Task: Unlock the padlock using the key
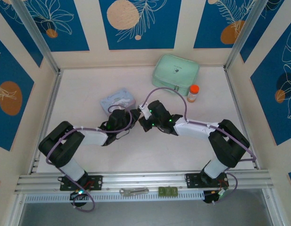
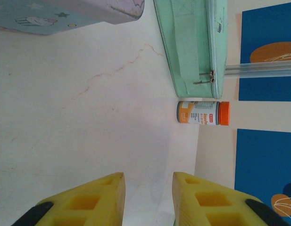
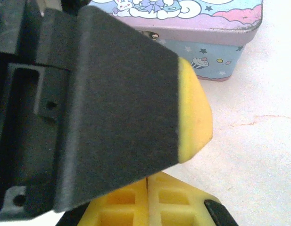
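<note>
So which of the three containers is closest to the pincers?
The pale blue cartoon-printed tin, mid-table right by them; the mint pouch and orange-capped bottle sit farther back.

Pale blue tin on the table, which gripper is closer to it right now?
Left. The left gripper sits just on the near side of the pale blue tin; the right gripper is farther off, toward the near right.
</note>
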Available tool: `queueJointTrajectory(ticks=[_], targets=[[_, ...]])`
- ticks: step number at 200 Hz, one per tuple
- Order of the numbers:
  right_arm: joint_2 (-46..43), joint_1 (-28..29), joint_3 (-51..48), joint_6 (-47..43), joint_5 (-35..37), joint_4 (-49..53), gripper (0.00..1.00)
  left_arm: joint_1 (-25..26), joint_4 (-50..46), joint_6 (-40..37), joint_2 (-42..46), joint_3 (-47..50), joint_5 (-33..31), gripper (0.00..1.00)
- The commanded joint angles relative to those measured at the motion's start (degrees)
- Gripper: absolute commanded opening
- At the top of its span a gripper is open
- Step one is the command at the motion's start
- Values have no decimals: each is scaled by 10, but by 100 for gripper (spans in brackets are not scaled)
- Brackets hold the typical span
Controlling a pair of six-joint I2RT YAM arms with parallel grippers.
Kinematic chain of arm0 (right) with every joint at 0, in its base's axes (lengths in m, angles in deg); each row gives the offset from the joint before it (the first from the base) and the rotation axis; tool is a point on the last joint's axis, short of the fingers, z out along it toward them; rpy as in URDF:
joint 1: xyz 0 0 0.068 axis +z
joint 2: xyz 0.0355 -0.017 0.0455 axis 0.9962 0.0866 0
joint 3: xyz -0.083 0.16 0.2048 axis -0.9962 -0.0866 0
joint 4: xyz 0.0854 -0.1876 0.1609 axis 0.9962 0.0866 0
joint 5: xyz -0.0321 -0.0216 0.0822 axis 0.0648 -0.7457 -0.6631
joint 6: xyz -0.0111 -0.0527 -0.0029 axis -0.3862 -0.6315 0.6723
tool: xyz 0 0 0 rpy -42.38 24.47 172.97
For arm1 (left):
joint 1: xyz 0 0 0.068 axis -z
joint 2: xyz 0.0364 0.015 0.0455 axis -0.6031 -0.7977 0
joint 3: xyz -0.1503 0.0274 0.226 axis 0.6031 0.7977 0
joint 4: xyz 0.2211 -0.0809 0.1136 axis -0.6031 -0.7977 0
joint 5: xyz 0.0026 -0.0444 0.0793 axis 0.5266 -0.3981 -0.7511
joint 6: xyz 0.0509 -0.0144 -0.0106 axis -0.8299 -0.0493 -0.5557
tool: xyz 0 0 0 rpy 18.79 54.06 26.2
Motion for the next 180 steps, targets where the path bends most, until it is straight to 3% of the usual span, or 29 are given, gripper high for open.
queueJointTrajectory(ticks=[1, 54, 73, 82, 96, 118, 145, 180], targets=[[9, 19, 23, -40, 67, 3, 0, 5, 1, -4, 12, -11, 2, 27], [22, 44, 38, -63, 114, 7, 0, 6, 5, -7, 12, -10, 4, 0], [7, 43, 31, -51, 91, -1, 0, 6, 4, -11, 15, -6, 0, 0], [-11, 38, 22, -40, 58, -5, 5, 6, 6, -19, 18, -4, -2, 0], [-49, 16, 4, -11, -19, -14, 20, 3, 13, -46, 24, 0, -2, 0], [-108, -61, -26, 72, -179, -32, 36, -7, 45, -127, 44, 6, 18, 0], [-145, -161, -70, 189, -336, -109, 44, -25, 73, -207, 71, 5, 75, 0], [-141, -208, -103, 307, -427, -226, 47, -43, 167, -247, 79, 13, 147, 0]])
